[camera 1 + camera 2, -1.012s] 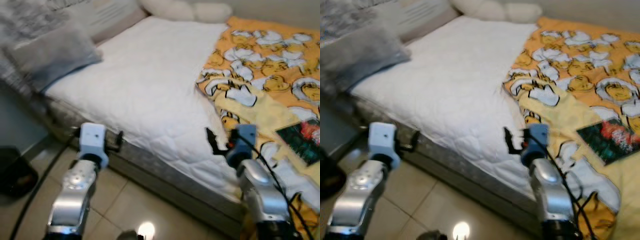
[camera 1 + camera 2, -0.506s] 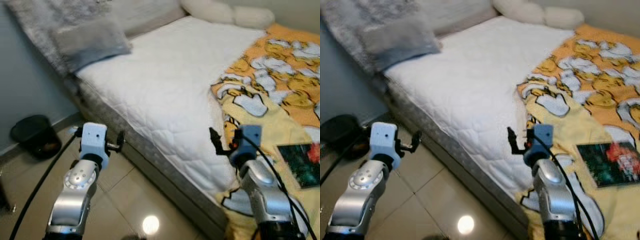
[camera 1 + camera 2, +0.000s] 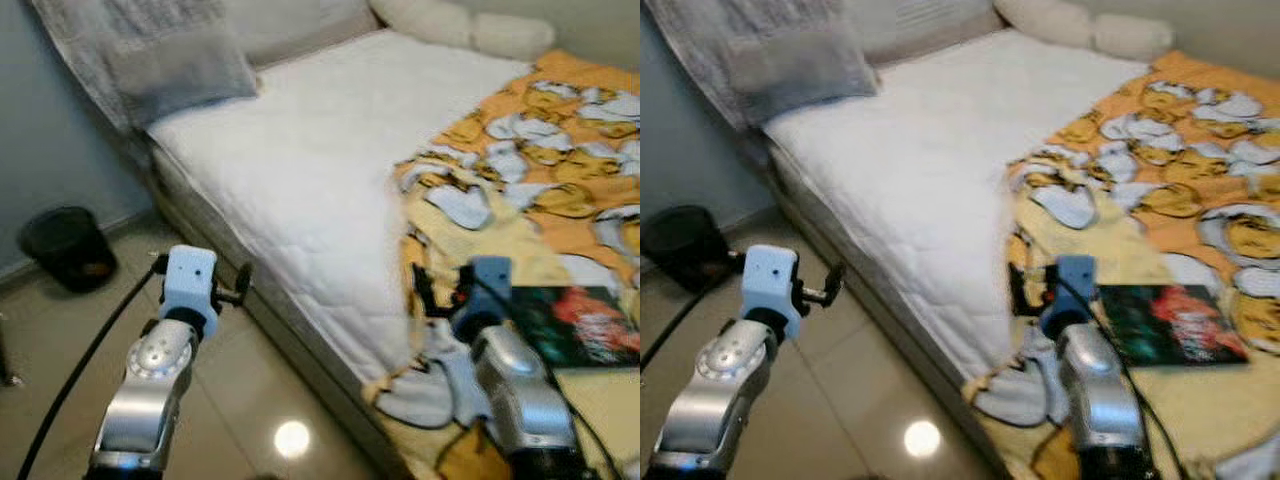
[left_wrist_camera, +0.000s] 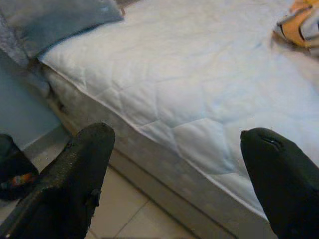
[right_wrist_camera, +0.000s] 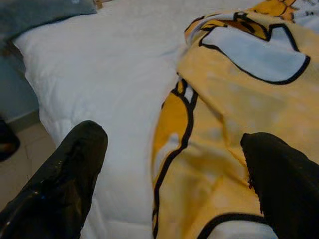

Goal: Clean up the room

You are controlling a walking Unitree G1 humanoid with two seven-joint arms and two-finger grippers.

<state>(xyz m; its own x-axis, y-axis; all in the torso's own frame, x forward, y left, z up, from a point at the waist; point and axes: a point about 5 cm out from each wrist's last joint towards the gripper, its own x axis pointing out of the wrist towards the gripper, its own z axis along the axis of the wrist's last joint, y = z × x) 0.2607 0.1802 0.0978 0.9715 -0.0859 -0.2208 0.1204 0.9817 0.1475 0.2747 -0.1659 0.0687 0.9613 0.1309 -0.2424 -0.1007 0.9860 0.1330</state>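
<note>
While both arms hover at the bedside, the left end effector (image 4: 174,184) and right end effector (image 5: 172,179) hold their fingers apart, empty. Just beyond, the soft, light yellow cartoon blanket (image 3: 520,215) lies rumpled across the bed (image 3: 320,170), a book (image 3: 575,325) on it; its limp hanging edge looks best pinched

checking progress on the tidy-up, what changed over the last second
Mostly the camera: the view swung, bringing the black bin on the floor into sight and showing more of the book on the yellow blanket. Nothing on the bed was moved, taken or let go. Both the left gripper and right gripper stay raised, fingers open, holding nothing.
</note>
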